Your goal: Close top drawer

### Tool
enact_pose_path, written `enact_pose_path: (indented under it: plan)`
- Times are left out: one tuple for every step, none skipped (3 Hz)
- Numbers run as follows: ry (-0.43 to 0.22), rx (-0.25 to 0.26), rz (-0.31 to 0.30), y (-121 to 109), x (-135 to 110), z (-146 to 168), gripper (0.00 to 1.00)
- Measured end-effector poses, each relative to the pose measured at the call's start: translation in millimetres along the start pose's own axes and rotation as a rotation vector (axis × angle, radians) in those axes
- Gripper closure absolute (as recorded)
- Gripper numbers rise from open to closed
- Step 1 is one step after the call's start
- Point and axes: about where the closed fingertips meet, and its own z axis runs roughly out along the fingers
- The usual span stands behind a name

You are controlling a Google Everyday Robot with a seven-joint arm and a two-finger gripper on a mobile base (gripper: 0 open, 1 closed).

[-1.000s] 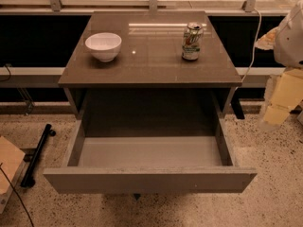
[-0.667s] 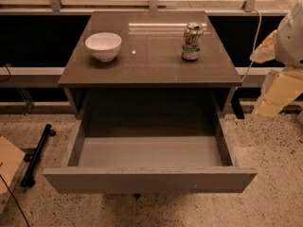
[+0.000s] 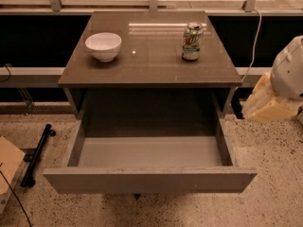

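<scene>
The top drawer (image 3: 149,179) stands pulled far out of the grey-brown cabinet (image 3: 151,65). Its plain flat front panel faces the camera and its lighter grey inside (image 3: 149,150) holds nothing. My gripper (image 3: 264,103) shows as a cream-coloured part under the white arm (image 3: 289,67) at the right edge of the view. It is to the right of the cabinet, level with the back of the open drawer, and touches neither the drawer nor the cabinet.
A white bowl (image 3: 103,45) and a drink can (image 3: 191,41) stand on the cabinet top. A white cable (image 3: 255,37) hangs behind the cabinet's right side. A black rod (image 3: 38,152) and a wooden board (image 3: 8,167) lie on the speckled floor at left.
The arm and gripper have shifted a little to the left, towards the cabinet's right side. The drawer, bowl and can have not moved.
</scene>
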Motion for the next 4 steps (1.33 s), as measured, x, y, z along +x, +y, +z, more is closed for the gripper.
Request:
enact_pose_path:
  plan:
    - [-0.027,-0.043,-0.002,23.5,12.9,33.1,0.99]
    - [-0.088,-0.058,0.030,50.2,29.0,85.4,1.00]
    - [-0.081,-0.053,0.026,48.1,27.1,83.1,1.00]
    - [-0.063,-0.055,0.033,51.8,24.7,96.1,1.00]
